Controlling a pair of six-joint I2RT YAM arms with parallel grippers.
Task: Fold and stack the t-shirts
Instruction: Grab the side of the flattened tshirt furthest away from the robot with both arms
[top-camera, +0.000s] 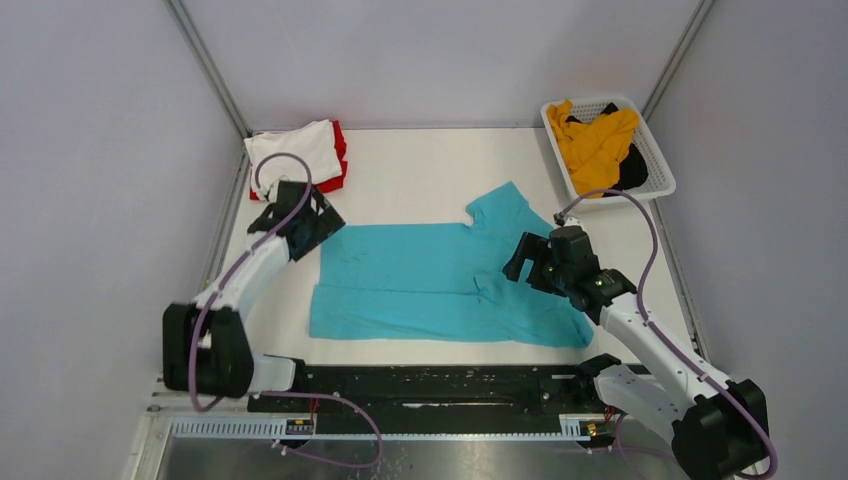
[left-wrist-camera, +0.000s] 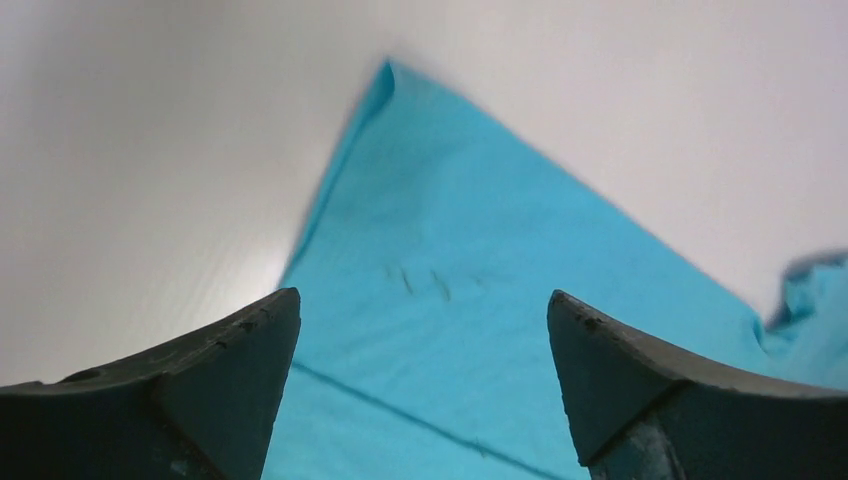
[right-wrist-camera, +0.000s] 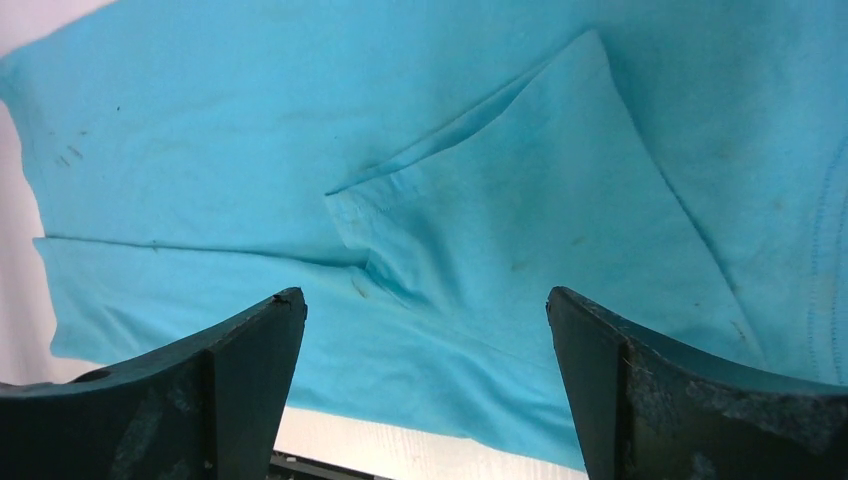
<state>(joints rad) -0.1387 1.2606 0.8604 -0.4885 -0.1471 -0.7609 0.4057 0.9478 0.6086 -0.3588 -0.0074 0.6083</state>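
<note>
A teal t-shirt (top-camera: 430, 280) lies spread flat in the middle of the table, one sleeve pointing to the far right. It partly fills the left wrist view (left-wrist-camera: 470, 300) and fills the right wrist view (right-wrist-camera: 450, 180), where a sleeve lies folded in over the body. My left gripper (top-camera: 318, 222) is open and empty over the shirt's far left corner. My right gripper (top-camera: 528, 262) is open and empty over the shirt's right side. A folded white t-shirt (top-camera: 298, 152) lies on a red one (top-camera: 341, 150) at the far left. A mustard yellow t-shirt (top-camera: 597, 145) and a black one (top-camera: 632, 172) sit in the basket.
A white plastic mesh basket (top-camera: 660, 165) stands at the far right corner. Grey walls and metal posts enclose the table on three sides. A black rail (top-camera: 430, 385) runs along the near edge between the arm bases.
</note>
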